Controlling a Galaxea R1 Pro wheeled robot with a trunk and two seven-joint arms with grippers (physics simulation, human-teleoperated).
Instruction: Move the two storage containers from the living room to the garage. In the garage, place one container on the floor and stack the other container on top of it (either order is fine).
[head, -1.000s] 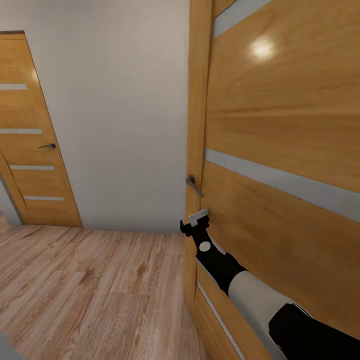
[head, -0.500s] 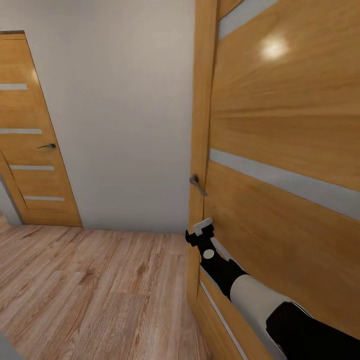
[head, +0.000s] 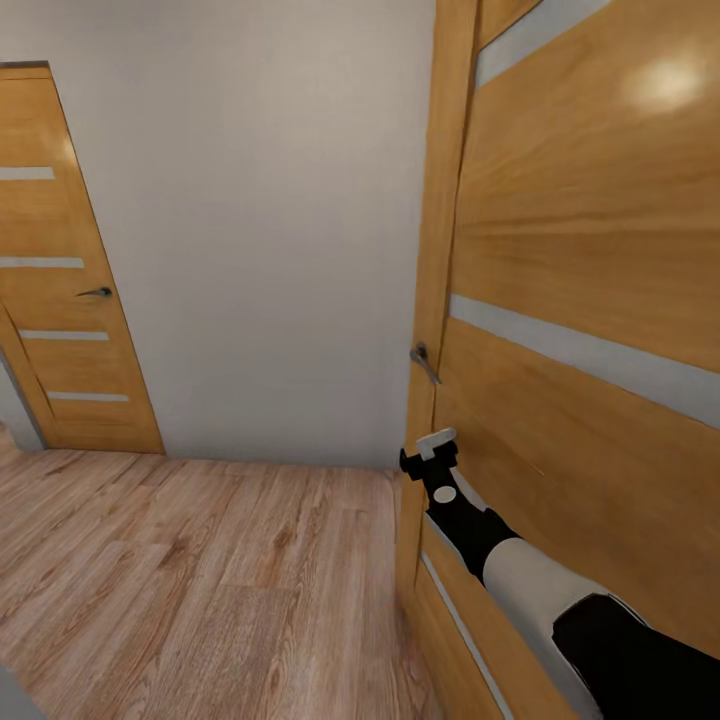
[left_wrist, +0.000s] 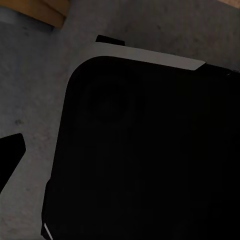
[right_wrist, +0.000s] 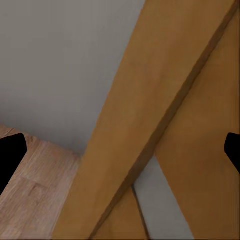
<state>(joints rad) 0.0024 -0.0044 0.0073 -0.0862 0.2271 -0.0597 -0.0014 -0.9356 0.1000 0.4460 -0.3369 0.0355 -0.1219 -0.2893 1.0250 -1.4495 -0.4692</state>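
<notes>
Reaching toward the wooden door (head: 590, 330) at three o'clock, the right pincer (head: 432, 452), spread open and empty, sits below its handle (head: 424, 362), so carrying and stacking look undone; no containers visible.

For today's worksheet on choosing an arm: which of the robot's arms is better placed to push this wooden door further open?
Probably the right. Its tool is raised against the near door, just below the handle. The left wrist view faces a dark body part over grey ground, not the door.

A door (head: 590, 330) stood right of the wall (head: 260, 230); another door (head: 60, 260) stood left of it.
</notes>
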